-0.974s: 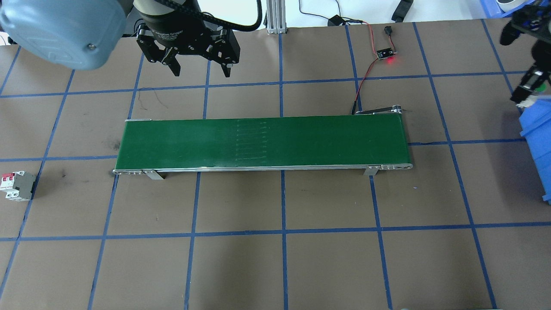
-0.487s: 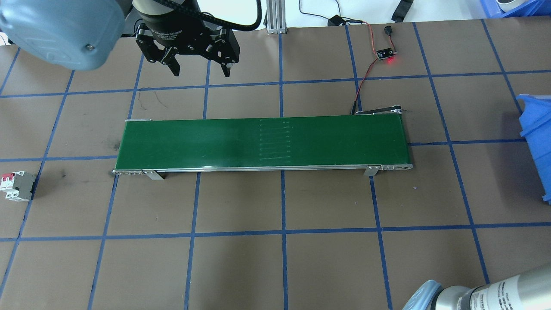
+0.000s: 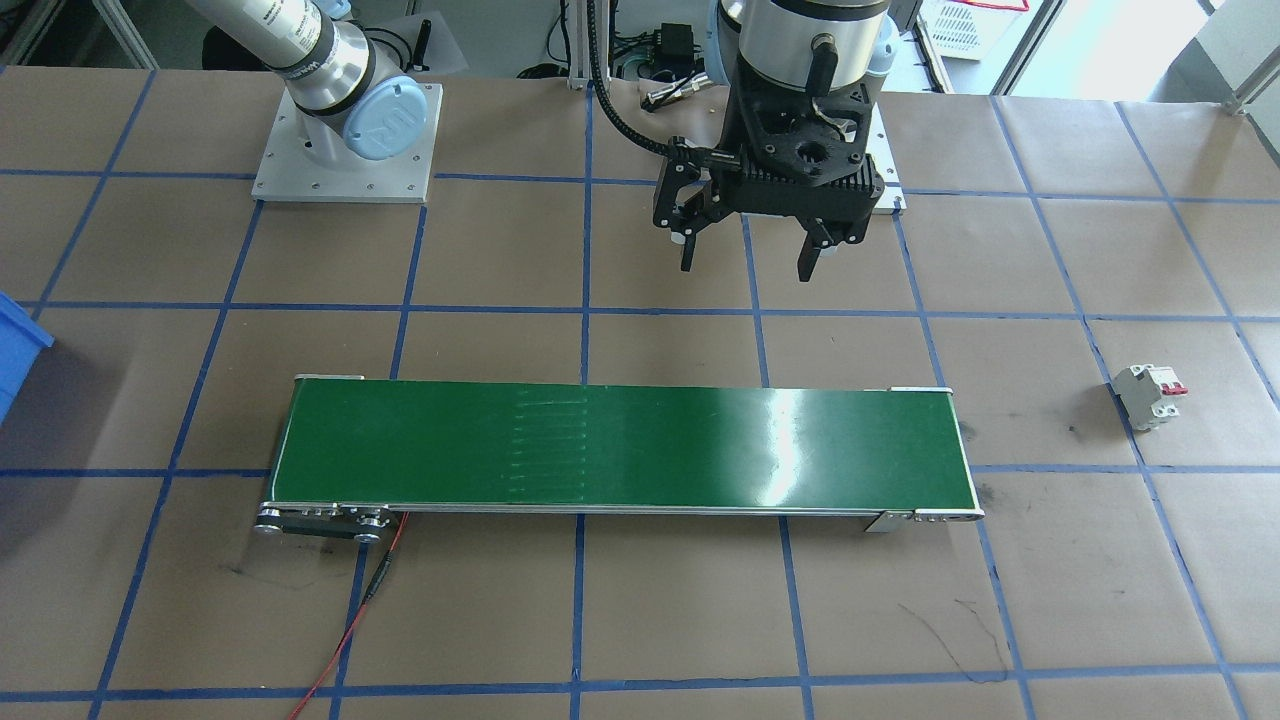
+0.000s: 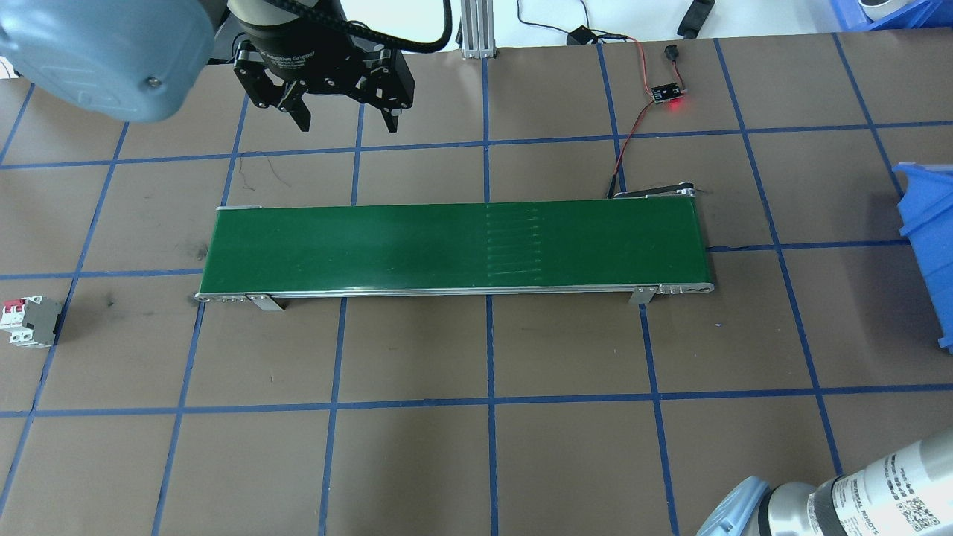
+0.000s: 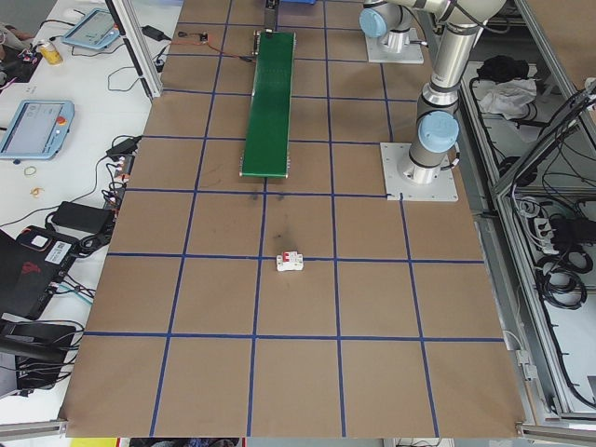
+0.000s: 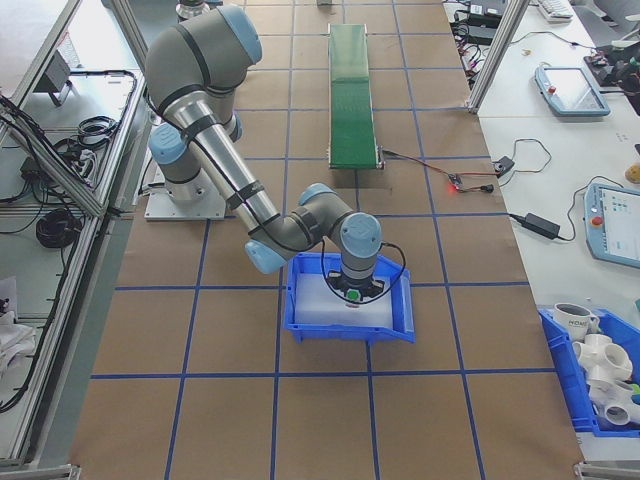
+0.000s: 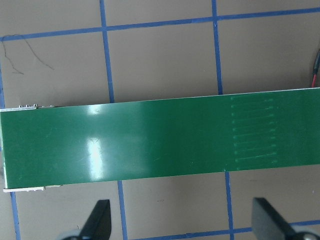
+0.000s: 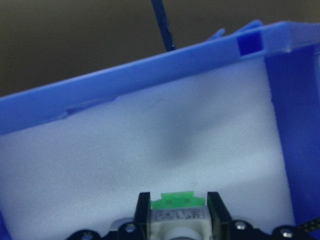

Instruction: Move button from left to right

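The button (image 8: 177, 220), green cap on a whitish body, sits between the fingers of my right gripper (image 8: 178, 201), which is shut on it. It hangs just above the white foam floor of the blue bin (image 8: 150, 70). In the exterior right view the right gripper (image 6: 352, 292) reaches down inside the blue bin (image 6: 350, 332). My left gripper (image 4: 347, 125) hovers open and holds nothing, high above the green conveyor belt (image 4: 447, 246); its fingers (image 7: 97, 220) frame the belt from above.
A white circuit breaker (image 4: 30, 320) with red levers lies at the table's left end. A small board with a red light (image 4: 666, 93) and its wires lie behind the belt's right end. The blue bin (image 4: 927, 246) stands at the right edge. My right arm's elbow (image 4: 819, 499) shows at the lower right.
My right gripper with the button left the overhead view's upper right, over the bin; its elbow came in at the lower right. The belt's stitch marks slid right. The left gripper stayed put.
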Motion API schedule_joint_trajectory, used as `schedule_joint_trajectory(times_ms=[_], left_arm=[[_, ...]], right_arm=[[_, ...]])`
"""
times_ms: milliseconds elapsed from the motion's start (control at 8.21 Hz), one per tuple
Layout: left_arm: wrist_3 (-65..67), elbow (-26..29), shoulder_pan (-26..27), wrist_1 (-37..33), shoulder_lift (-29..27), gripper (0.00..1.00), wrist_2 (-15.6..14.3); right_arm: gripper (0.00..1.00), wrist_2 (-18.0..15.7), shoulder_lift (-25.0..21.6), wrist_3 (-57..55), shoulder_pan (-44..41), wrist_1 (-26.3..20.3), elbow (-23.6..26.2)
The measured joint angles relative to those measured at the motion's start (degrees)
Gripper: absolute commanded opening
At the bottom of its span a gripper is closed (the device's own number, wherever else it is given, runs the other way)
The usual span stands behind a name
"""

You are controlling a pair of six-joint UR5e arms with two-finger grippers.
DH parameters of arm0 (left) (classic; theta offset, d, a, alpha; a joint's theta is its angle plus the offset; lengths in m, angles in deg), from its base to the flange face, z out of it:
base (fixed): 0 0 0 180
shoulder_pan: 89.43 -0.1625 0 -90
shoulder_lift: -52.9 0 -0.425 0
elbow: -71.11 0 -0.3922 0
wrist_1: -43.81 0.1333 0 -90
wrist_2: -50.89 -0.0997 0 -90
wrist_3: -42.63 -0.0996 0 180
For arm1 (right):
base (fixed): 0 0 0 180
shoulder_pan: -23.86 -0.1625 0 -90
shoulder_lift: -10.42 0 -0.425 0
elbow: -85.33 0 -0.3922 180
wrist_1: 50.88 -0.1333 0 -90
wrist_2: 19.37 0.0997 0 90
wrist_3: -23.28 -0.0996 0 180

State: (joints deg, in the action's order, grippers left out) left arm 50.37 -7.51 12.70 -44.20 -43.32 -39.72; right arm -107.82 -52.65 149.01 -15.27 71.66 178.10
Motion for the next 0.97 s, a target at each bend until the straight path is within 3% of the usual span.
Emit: schedule_joint_trajectory(times_ms=[244,731,974], left_arm=[[0.07,0.17,0.00,0.28,0.05,1.00,0.00],[-0.57,0.74,-0.61,0.92,0.19,1.00,-0.16],[-0.72,0.76,-2.63,0.97,0.54,1.00,-0.12]], right_arm=[[1.00,-1.37,1.61,1.98,0.08,1.30,0.36],[1.00,-1.75,-1.43,-0.17,0.12,-0.59,0.48],[1.00,-1.56,-8.88,-10.15,0.15,-8.64,0.53]])
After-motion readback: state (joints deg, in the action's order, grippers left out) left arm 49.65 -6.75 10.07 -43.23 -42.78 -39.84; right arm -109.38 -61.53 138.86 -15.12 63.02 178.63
